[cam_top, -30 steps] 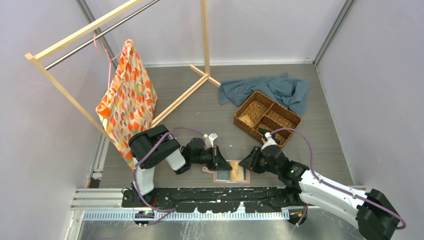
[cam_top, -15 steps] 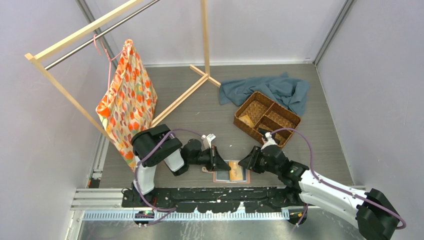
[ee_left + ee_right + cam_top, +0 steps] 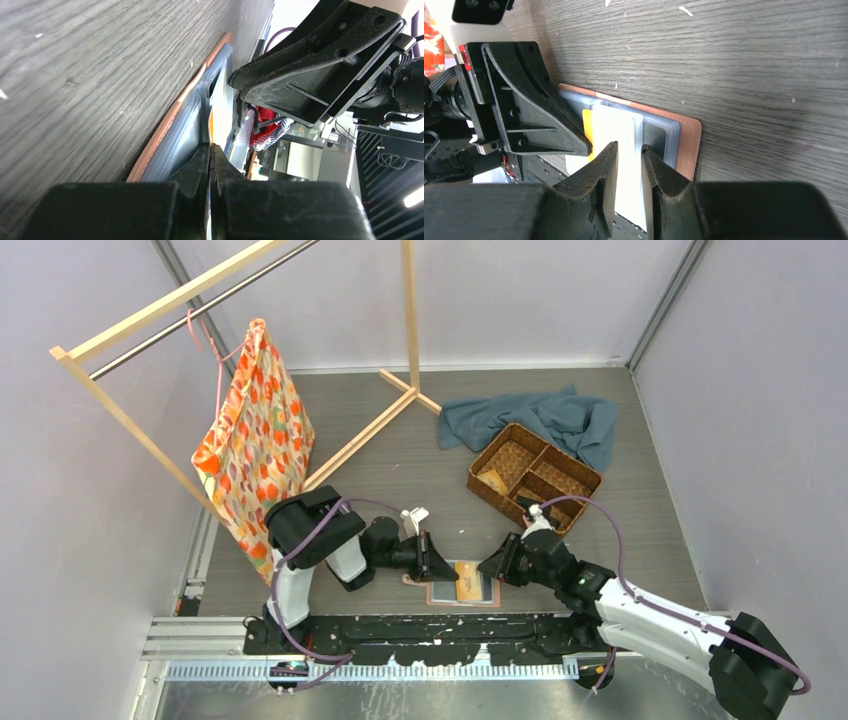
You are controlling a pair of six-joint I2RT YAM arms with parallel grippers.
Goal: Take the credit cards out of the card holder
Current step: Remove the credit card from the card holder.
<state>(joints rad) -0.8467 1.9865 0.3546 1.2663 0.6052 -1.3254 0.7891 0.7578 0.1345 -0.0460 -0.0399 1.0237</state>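
Note:
The salmon-pink card holder (image 3: 462, 583) lies open and flat at the table's near edge, grey slots up. From the left, my left gripper (image 3: 437, 568) is shut, and its tip (image 3: 210, 147) pinches the left edge of a yellow-orange card. My right gripper (image 3: 490, 570) comes in from the right. Its jaws (image 3: 626, 150) stand a narrow gap apart, straight above a pale credit card (image 3: 616, 132) that sticks out of a slot, and nothing is pinched in them. The yellow-orange card (image 3: 586, 131) shows beside it, partly under the left gripper's finger (image 3: 539, 115). The holder's pink rim (image 3: 688, 145) is bare.
A brown woven three-compartment basket (image 3: 535, 477) stands behind the right arm, with a tan card (image 3: 492, 480) in one compartment. A blue cloth (image 3: 540, 418) lies behind it. An orange patterned bag (image 3: 255, 445) hangs from a wooden rack (image 3: 360, 435) at the left.
The right jaws have narrowed slightly over the pale card. The left gripper has edged a little to the left on the holder and stays shut.

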